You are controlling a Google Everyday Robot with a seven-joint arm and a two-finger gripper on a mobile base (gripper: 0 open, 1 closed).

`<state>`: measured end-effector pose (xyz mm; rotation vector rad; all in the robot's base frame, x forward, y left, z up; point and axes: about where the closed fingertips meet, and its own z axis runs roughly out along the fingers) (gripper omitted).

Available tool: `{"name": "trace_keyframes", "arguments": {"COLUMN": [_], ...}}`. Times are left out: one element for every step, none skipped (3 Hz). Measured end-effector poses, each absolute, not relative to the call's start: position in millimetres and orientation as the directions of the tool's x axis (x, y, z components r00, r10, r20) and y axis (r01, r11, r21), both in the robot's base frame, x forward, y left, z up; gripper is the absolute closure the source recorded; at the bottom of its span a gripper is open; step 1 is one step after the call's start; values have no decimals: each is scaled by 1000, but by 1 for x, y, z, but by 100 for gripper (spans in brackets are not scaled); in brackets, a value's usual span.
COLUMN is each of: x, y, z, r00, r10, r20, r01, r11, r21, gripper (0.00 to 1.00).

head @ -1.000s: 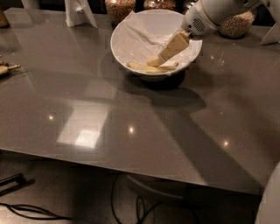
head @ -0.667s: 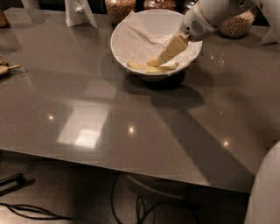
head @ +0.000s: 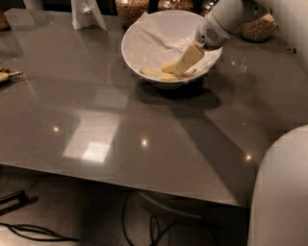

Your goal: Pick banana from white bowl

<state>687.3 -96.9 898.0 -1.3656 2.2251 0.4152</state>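
The white bowl (head: 144, 36) stands at the back of the grey table (head: 120, 125), lined with crumpled white paper. On its floor lies a small, plump, pale banana (head: 168, 67), with a longer, flatter pale yellow piece (head: 156, 74) beside it. My gripper (head: 186, 60) reaches into the bowl from the upper right, and its pale tip rests on or right against the plump banana's right end. My white wrist (head: 219, 24) hangs over the bowl's right rim.
Glass jars of grain (head: 131, 7) (head: 257, 28) line the back edge behind the bowl. A white stand (head: 86, 12) sits at the back left. A small yellowish object (head: 5, 76) lies at the left edge. My white body (head: 281, 192) fills the bottom right corner.
The gripper has stayed in the bowl at the banana, moving a little lower. My white body has come further into view at the bottom right.
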Motion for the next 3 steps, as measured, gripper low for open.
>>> {"name": "trace_keyframes", "arguments": {"x": [690, 688, 681], "y": [-97, -96, -94], "z": [885, 882, 893], "r00": [-395, -403, -410], "r10": [-750, -749, -729], "r20": [-530, -525, -549], "r01": [-892, -891, -881], "r11": [450, 452, 471], "r21": [28, 39, 32], "gripper": [39, 57, 82]}}
